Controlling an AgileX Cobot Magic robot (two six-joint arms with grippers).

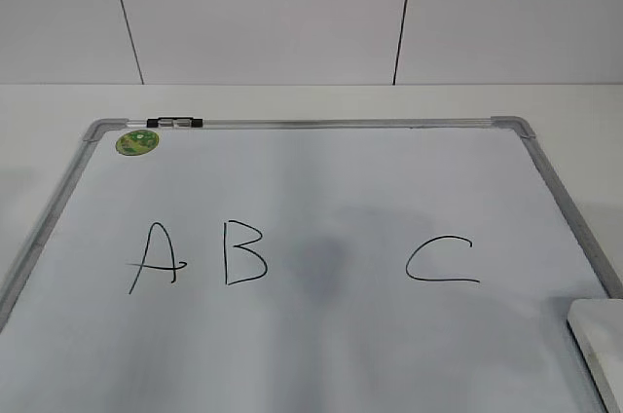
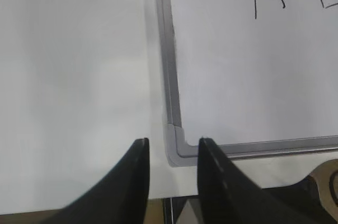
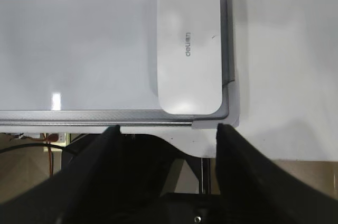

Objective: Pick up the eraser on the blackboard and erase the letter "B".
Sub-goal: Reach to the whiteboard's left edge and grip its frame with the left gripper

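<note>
The blackboard (image 1: 311, 355) is a white dry-erase board with a grey frame, lying flat. The black letter "B" (image 1: 244, 252) stands between an "A" (image 1: 156, 257) and a "C" (image 1: 443, 261). The white eraser (image 1: 599, 345) lies in the board's near right corner; the right wrist view shows it whole (image 3: 189, 47). My right gripper (image 3: 168, 128) is open and empty, hovering just short of the board's near edge below the eraser. My left gripper (image 2: 171, 142) is open and empty above the board's near left corner (image 2: 177, 150). Neither gripper shows in the exterior view.
A round green sticker (image 1: 137, 142) and a black-and-silver clip (image 1: 175, 123) sit at the board's far left. A faint grey smudge (image 1: 326, 262) lies between "B" and "C". White table surrounds the board (image 1: 565, 101); its near edge shows in both wrist views.
</note>
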